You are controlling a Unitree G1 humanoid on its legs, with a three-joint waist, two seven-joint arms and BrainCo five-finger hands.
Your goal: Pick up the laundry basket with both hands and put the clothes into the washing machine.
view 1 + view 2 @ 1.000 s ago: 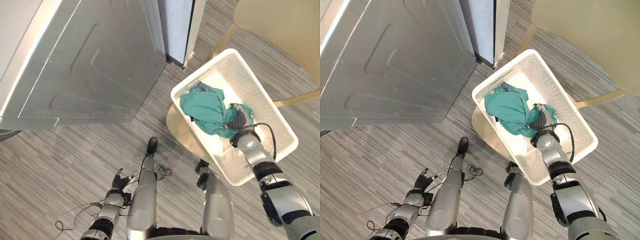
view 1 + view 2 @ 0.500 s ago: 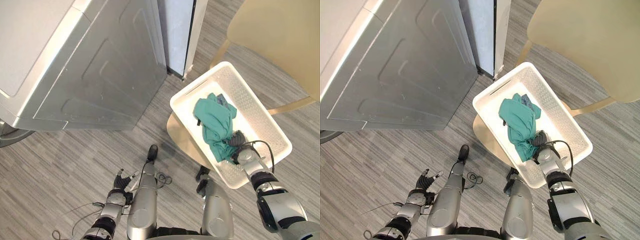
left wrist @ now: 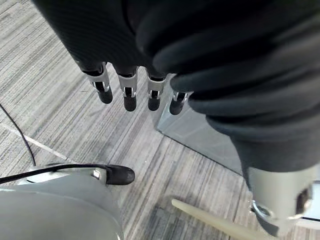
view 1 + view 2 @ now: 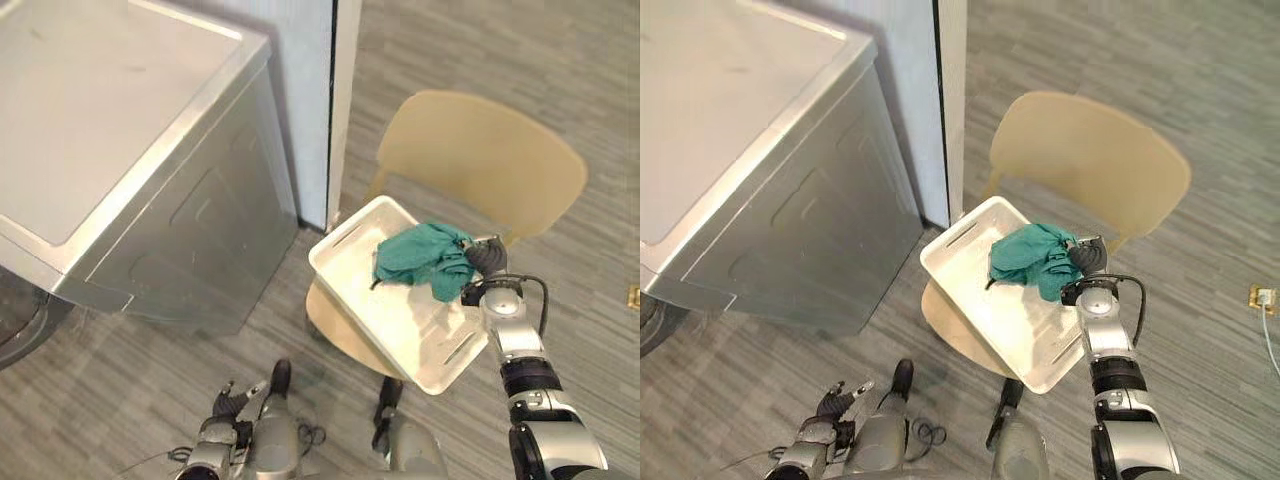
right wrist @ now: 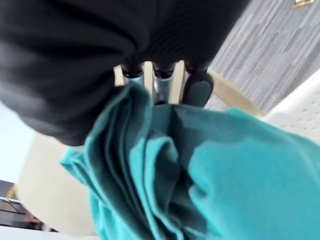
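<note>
A white laundry basket (image 4: 420, 340) rests tilted on the seat of a beige chair (image 4: 480, 160). A teal garment (image 4: 415, 255) is bunched at the basket's far right rim. My right hand (image 4: 485, 258) is at that rim, its fingers (image 5: 160, 80) curled into the teal garment (image 5: 210, 175) and shut on it. My left hand (image 4: 228, 400) hangs low over the floor, well left of the basket, its fingers (image 3: 130, 95) straight and open, holding nothing. The grey washing machine (image 4: 130, 130) stands to the left, its top facing me.
A pale wall panel (image 4: 315, 100) stands between the washing machine and the chair. Grey striped floor (image 4: 560, 80) lies open to the right and beyond the chair. A wall socket plate (image 4: 1260, 296) lies at the far right.
The whole view has tipped up and away from the floor. My right hand has curled shut on the teal garment and gathered it from the basket's middle to the rim. The left hand stays open.
</note>
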